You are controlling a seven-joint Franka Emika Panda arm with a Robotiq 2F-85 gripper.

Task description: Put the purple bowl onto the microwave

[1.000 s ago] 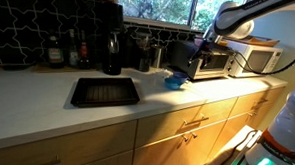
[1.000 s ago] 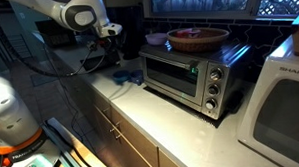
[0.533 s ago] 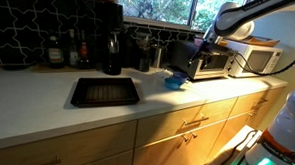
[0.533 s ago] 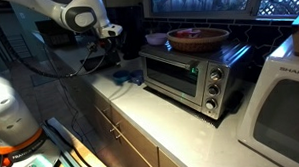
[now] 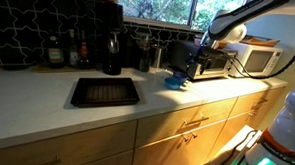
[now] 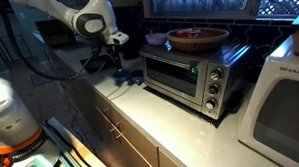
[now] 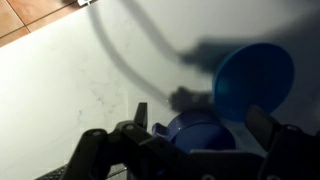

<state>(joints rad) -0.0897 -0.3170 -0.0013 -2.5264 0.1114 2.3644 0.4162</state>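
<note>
1. The gripper (image 7: 200, 116) hangs low over the pale countertop (image 7: 70, 80). Its fingers are spread wide and pinch nothing.
2. The purple bowl (image 7: 195, 132) sits upright on the countertop below the fingers. They do not touch it.
3. A bright blue dish (image 7: 255, 75) lies just beside the bowl, with their rims close together.
4. In both exterior views the gripper (image 5: 193, 67) (image 6: 122, 69) is just off one end of the toaster oven (image 5: 213, 63) (image 6: 184, 77), toward the counter's front edge. The bowl is on the counter there, not on the toaster oven.
5. A brown dish (image 6: 198, 37) rests on top of the toaster oven.
6. A white microwave oven (image 6: 285, 99) stands beyond the toaster oven's far end.
7. A black tray (image 5: 105, 91) lies well apart, near the middle of the counter.
</note>
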